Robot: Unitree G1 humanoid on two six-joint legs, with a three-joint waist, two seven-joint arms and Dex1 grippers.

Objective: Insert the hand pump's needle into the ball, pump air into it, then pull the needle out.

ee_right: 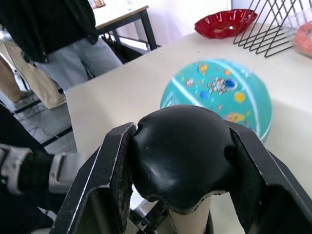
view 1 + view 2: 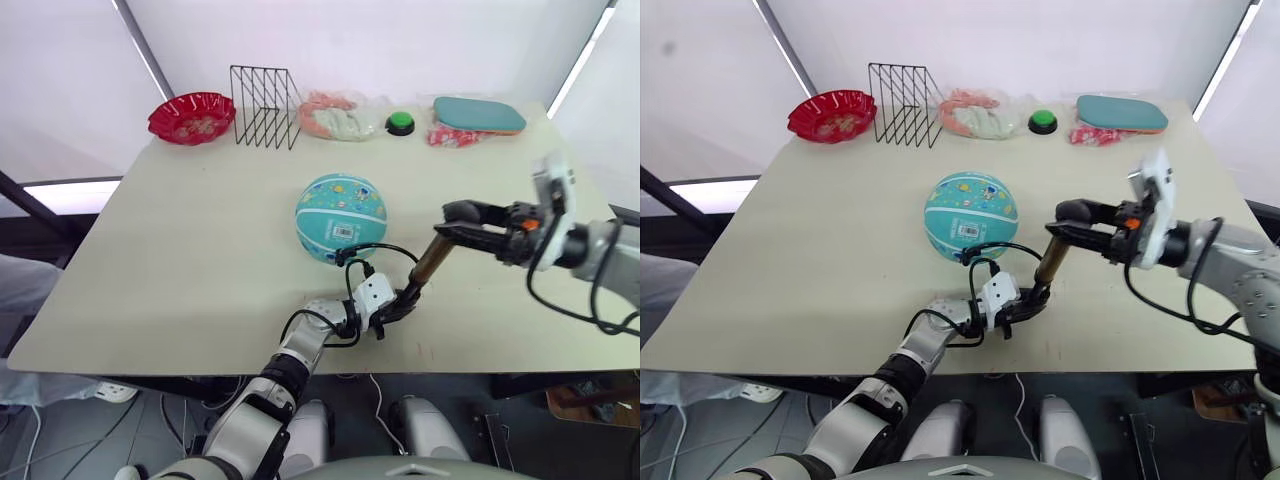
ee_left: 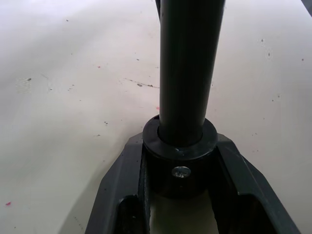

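You have a beige table [image 2: 180, 260] with the ball [image 2: 341, 216] near its middle. Beyond the ball, along the far edge: red bowl [image 2: 191, 117], wire rack [image 2: 264, 106], bagged items [image 2: 337, 116], green button [image 2: 401, 123], teal pad [image 2: 479, 113].

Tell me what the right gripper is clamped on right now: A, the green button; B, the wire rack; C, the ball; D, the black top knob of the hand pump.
D: the right gripper has its fingers on either side of the hand pump's black top knob, while the ball sits apart on the table.
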